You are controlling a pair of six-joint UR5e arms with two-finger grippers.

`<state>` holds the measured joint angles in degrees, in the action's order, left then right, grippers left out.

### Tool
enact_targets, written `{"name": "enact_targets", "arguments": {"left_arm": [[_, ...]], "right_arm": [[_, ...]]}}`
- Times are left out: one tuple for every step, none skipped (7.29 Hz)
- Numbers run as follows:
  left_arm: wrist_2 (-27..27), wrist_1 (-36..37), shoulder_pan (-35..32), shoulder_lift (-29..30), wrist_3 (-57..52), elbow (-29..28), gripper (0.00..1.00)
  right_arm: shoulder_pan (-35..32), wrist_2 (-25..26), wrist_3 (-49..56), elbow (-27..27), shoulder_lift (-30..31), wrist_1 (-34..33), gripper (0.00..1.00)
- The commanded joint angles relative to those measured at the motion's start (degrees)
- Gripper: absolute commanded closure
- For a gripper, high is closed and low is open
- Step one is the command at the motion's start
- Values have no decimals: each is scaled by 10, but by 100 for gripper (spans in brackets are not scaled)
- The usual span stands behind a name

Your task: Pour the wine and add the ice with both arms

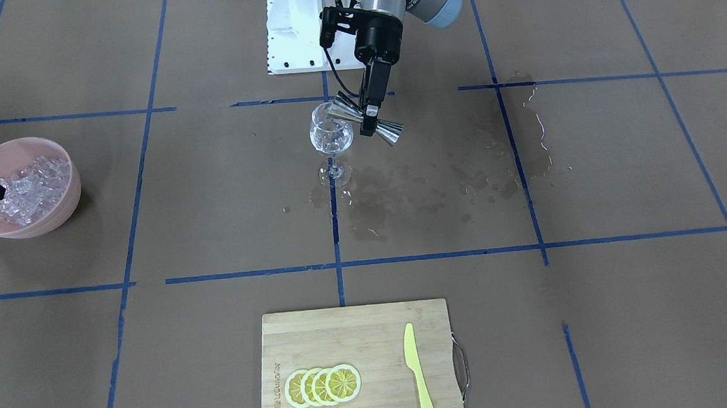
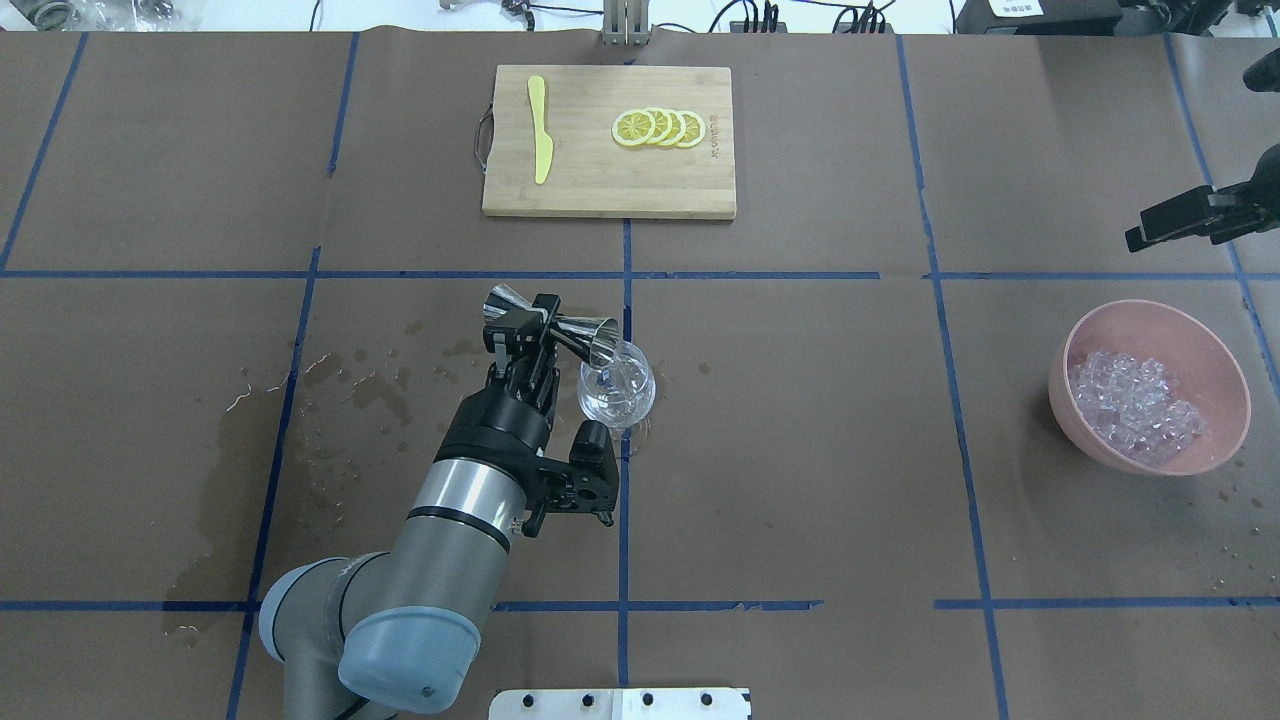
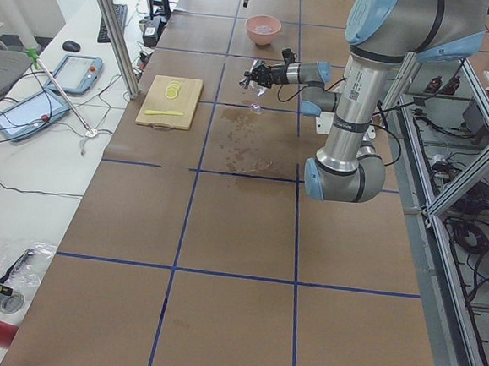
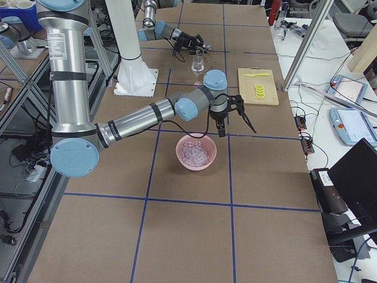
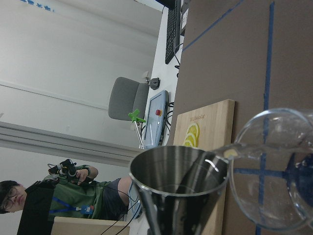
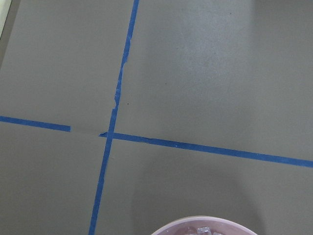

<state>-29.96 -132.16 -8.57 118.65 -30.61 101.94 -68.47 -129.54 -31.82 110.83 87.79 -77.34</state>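
Observation:
My left gripper is shut on the waist of a steel jigger. The jigger is tipped sideways with its mouth over the rim of a clear stemmed glass. In the left wrist view a thin clear stream of wine runs from the jigger into the glass. The ice lies heaped in a pink bowl. My right gripper hovers above the bowl, its fingers apart and empty.
A wooden cutting board with lemon slices and a yellow knife lies at the table's far edge. Dark wet stains spread on the brown paper beside the glass. The white pedestal stands behind it.

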Motion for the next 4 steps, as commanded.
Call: {"name": "enact_targets", "arguments": {"left_arm": [[0,30,0,0,-30,5,100],[-2,56,0,0,-32,11,100],[-3,61,1,0,-35,12,100],[-3,67,1,0,-36,12,100]], "right_arm": [[0,0,0,0,0,0,0],[0,-1,-1,0,0,0,0],[0,0,-1,0,0,0,0],[0,-1,-1,0,0,0,0]]}}
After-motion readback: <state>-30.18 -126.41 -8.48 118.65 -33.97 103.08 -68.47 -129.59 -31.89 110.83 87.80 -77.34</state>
